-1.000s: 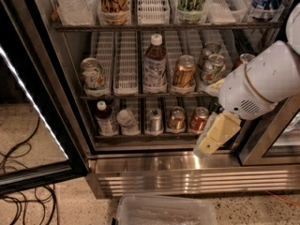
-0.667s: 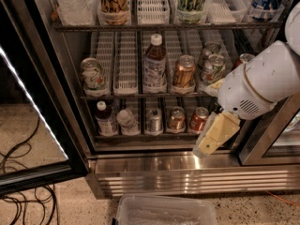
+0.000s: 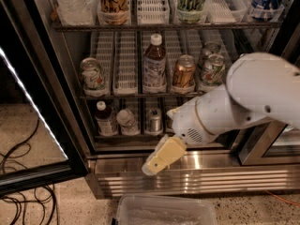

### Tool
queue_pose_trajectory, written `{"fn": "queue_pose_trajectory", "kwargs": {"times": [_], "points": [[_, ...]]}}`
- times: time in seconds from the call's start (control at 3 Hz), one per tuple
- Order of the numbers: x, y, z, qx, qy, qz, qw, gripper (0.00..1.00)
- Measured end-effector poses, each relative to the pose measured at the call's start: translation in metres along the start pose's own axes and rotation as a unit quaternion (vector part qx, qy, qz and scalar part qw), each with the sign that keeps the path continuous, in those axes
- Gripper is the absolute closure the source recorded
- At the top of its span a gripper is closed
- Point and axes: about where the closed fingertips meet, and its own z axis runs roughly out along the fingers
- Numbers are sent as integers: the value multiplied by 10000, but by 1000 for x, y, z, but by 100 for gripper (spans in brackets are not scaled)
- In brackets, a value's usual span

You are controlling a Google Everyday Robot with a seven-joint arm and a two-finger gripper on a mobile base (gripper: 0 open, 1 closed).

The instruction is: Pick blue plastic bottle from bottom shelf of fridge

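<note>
Gripper: the gripper (image 3: 153, 164) hangs low in front of the fridge (image 3: 201, 175), over its steel sill, pointing down and left; it is open, and nothing shows in its hold
Bottle: the blue plastic bottle (image 3: 104, 119) stands up and to the left of the gripper and further in, at the left end of the bottom shelf (image 3: 117, 138)
Axis: upright, white cap on top, long axis vertical
Neighbours: a small white bottle (image 3: 125, 118) sits just beside the bottle on the gripper's side, and a can (image 3: 153, 121) stands almost straight above the gripper
Edges: the fridge side wall is close beyond the bottle, and the rack above (image 3: 117, 95) leaves little room over the cap
Open room: the bottle's front looks free, probably the best way in
Door: the glass door (image 3: 37, 125) stands open, well left of the gripper
</note>
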Motion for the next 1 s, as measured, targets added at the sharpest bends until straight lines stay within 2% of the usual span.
{"fn": "queue_pose_trajectory", "kwargs": {"times": [0.33, 0.67, 1.0], "points": [[-16, 31, 64, -288, -414, 260, 9984, 0], [-39, 48, 107, -493, -812, 308, 9950, 0], [-43, 48, 120, -481, -786, 243, 9954, 0]]}}
